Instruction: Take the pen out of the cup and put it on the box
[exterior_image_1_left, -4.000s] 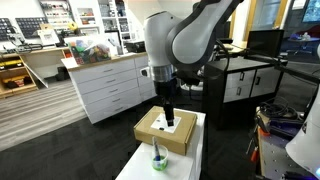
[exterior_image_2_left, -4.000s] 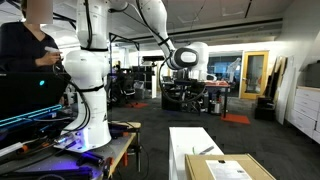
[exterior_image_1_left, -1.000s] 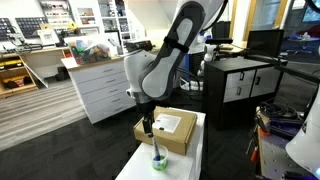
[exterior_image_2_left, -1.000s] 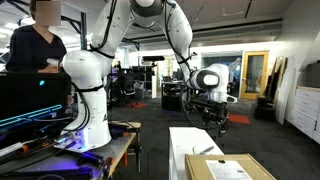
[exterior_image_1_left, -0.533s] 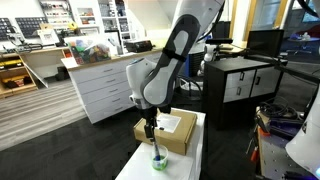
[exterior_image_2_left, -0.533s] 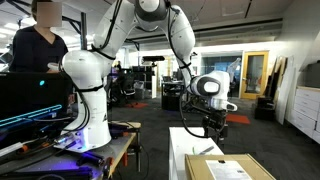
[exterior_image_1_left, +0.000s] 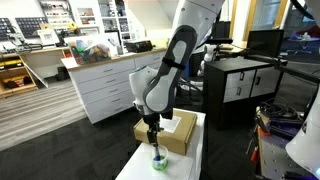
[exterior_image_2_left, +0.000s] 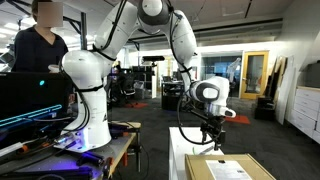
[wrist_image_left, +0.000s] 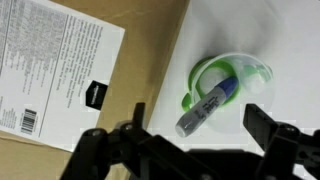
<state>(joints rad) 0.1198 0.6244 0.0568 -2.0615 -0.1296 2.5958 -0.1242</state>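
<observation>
None of the task is done yet, as far as the views show: the pen (wrist_image_left: 207, 107) sits in the cup (wrist_image_left: 240, 66), right of centre in the wrist view, leaning with its grey end over the rim toward the lower left and its bluish end down inside. The cup stands on the white table (wrist_image_left: 285, 35), just beside the edge of the box (wrist_image_left: 150, 60), which fills the upper left of that frame with its white label (wrist_image_left: 55, 70) facing up and nothing lying on it. The gripper (wrist_image_left: 185, 145) comes in along the bottom edge of the wrist view, its two dark fingers spread wide apart and holding nothing, with the pen's protruding end roughly between them. In an exterior view the gripper (exterior_image_1_left: 153, 137) hangs just above the cup (exterior_image_1_left: 158, 160) at the lower centre, with the box (exterior_image_1_left: 180, 128) right behind it. All the real work remains, by my reading: come down around the pen, close on it, lift it clear of the cup, carry it over the box and lay it there.
</observation>
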